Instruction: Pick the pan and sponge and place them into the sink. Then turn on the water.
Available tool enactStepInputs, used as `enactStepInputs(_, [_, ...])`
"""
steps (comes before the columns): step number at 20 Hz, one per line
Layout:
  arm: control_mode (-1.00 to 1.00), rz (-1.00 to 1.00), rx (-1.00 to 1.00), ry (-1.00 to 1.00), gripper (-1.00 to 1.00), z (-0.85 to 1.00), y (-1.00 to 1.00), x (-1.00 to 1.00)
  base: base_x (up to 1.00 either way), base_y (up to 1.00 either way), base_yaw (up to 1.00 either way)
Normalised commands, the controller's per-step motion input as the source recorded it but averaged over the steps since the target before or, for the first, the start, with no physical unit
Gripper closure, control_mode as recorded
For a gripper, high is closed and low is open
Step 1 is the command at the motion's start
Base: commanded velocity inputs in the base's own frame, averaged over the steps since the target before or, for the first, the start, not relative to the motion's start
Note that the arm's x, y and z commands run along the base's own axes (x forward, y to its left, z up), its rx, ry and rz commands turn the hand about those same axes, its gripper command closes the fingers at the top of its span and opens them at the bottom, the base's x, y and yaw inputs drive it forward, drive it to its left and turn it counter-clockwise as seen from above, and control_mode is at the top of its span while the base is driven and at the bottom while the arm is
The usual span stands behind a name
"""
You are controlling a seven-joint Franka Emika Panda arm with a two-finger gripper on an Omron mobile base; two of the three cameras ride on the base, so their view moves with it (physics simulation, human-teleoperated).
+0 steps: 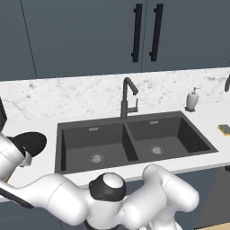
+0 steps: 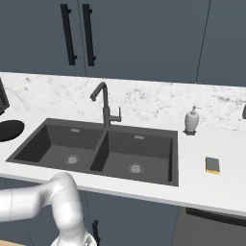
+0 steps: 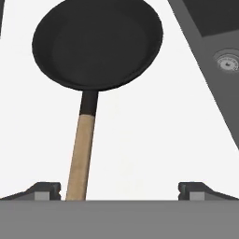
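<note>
A: How far along is the robot, going left to right across the scene?

B: Hardly begun, by the look of it. At the far left of both base views the pan [image 1: 30, 142] lies on the table [image 2: 226, 187], just beside the sink's left rim and outside it. In the hand view it takes the upper left, its wooden handle [image 3: 81, 156] running down toward the bottom edge.

A: And the hand?

B: The hand [image 3: 119, 190] hovers above that handle with its fingers [image 3: 46, 190] set wide apart, holding nothing. The handle passes just inside the left fingertip, off centre, so a sideways shift is probably needed before closing.

A: The sink?

B: The sink [image 1: 65, 130] fills the middle of both base views; both basins hold only their drains. The faucet [image 2: 104, 108] stands behind the divider, with no stream falling from its spout.

A: And to the right?

B: The sponge [image 2: 212, 165] lies flat on the table at centre right of the right base view, well apart from the sink's right rim, in front of a white soap bottle [image 2: 192, 120].

A: So what is left?

B: Everything, it seems: pan, sponge, then water.
</note>
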Motion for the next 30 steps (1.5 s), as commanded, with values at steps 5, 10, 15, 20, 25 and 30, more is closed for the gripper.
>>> enactStepInputs(5, [-1.0,-0.08,-0.01,0.0,-1.0,-0.02,0.16,0.12,0.0,0.0,0.0])
enactStepInputs(10, [-1.0,-0.08,0.0,0.0,-1.0,-0.08,0.08,0.06,0.0,0.0,0.0])
enactStepInputs(15, [-1.0,0.0,0.0,0.01,-1.0,-0.22,0.0,0.03,0.0,0.0,0.0])
enactStepInputs(20, [-1.0,0.03,0.0,0.05,-1.0,-0.3,0.0,0.1,0.0,0.0,0.0])
enactStepInputs(25, [-1.0,0.03,0.0,0.04,-1.0,-0.31,0.0,0.13,0.0,0.0,0.0])
enactStepInputs(30, [-1.0,0.04,0.0,0.01,-1.0,-0.23,0.02,0.18,0.0,0.0,0.0])
